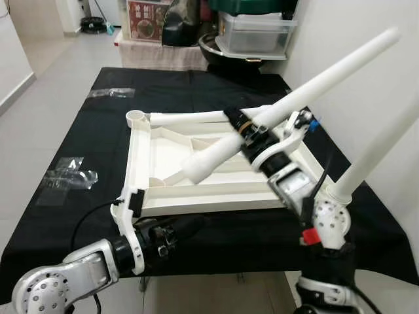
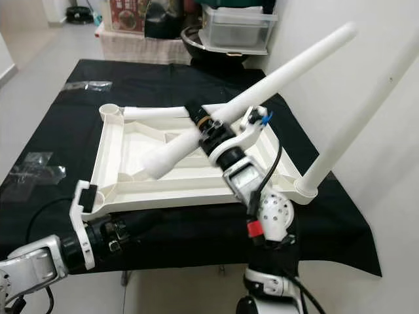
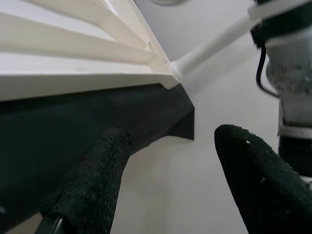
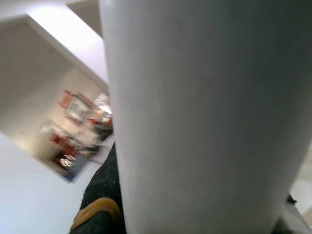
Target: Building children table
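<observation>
overhead, right claw (image 1: 243, 129) clamps a white leg (image 1: 294, 98) over the tabletop (image 1: 196, 190); left claw (image 3: 170, 180) gapes at its near edge.

Soft, even indoor light is filling both head views, bright and sharp, with straight lines bowing slightly toward the edges. The white wall (image 1: 366, 26) on the right is glaring mildly. The white leg (image 4: 204, 117) is blurring out of focus up close.

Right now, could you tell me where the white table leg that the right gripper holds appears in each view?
Left eye: table leg slants across the centre, above the upturned tabletop.
Right eye: same slant, centre.
Left wrist: I cannot identify it.
Right wrist: close up.
Shared landmark: the tabletop's round corner socket.
</observation>
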### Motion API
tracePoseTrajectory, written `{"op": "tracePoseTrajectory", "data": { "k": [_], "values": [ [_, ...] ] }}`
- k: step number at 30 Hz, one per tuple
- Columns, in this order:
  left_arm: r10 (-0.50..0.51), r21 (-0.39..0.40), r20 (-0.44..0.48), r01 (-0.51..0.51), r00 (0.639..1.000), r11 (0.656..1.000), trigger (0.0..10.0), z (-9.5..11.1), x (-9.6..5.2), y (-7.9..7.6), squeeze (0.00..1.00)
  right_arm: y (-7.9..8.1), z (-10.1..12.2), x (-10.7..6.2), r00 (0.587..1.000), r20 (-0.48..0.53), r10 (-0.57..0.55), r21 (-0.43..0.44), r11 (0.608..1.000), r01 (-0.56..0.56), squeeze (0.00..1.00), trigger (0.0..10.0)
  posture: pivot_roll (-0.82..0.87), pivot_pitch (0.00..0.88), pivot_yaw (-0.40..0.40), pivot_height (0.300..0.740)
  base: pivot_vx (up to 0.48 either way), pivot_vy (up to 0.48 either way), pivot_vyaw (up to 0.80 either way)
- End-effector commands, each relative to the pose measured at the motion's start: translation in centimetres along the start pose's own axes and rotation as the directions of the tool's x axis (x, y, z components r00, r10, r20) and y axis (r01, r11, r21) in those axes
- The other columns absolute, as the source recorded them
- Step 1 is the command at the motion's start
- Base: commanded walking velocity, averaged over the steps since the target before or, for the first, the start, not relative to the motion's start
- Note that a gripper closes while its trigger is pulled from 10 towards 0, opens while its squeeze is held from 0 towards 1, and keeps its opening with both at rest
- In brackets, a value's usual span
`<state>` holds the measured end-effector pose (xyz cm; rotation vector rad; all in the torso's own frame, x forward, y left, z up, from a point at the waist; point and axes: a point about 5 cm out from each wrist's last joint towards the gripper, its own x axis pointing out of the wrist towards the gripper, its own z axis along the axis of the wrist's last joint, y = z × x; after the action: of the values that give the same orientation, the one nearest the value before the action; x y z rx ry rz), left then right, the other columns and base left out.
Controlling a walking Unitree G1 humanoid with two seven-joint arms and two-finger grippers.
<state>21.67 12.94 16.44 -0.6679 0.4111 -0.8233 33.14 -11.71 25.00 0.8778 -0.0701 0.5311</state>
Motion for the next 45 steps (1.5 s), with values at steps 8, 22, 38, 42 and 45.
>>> {"op": "tracePoseTrajectory", "data": {
  "k": [8,22,38,42,45],
  "values": [
    [0.274,0.131,0.161,-0.295,0.948,0.946,10.0,0.0,0.9,0.7,0.00,-0.1,1.4,0.3,0.989,0.123,-0.083,-0.463,0.877,0.131,0.00,10.0,0.10,0.064,-0.115,0.740,0.000,0.000,0.00],
    [0.369,0.230,0.232,-0.419,0.900,0.878,10.0,-0.9,0.8,0.3,0.00,-0.3,-0.4,-0.4,0.992,0.096,-0.076,-0.561,0.820,0.117,0.00,10.0,0.10,0.048,-0.127,0.740,0.000,0.000,0.69],
    [0.391,0.235,0.252,-0.448,0.885,0.863,10.0,-1.9,1.1,0.4,0.00,-0.4,-0.9,-0.3,0.990,0.114,-0.085,-0.568,0.812,0.135,0.00,10.0,0.11,0.041,-0.129,0.740,0.000,0.430,0.00],
    [0.394,0.241,0.254,-0.453,0.883,0.858,10.0,-1.9,1.1,0.4,0.00,-0.4,-0.9,-0.2,0.989,0.118,-0.087,-0.566,0.813,0.139,0.00,10.0,0.11,0.042,-0.128,0.740,0.000,0.131,0.00],
    [0.406,0.247,0.264,-0.468,0.875,0.848,10.0,-1.9,1.1,0.5,0.00,-0.4,-0.8,-0.2,0.989,0.118,-0.086,-0.566,0.813,0.138,0.00,10.0,0.10,0.049,-0.128,0.740,0.000,0.000,0.00]
  ]
}}
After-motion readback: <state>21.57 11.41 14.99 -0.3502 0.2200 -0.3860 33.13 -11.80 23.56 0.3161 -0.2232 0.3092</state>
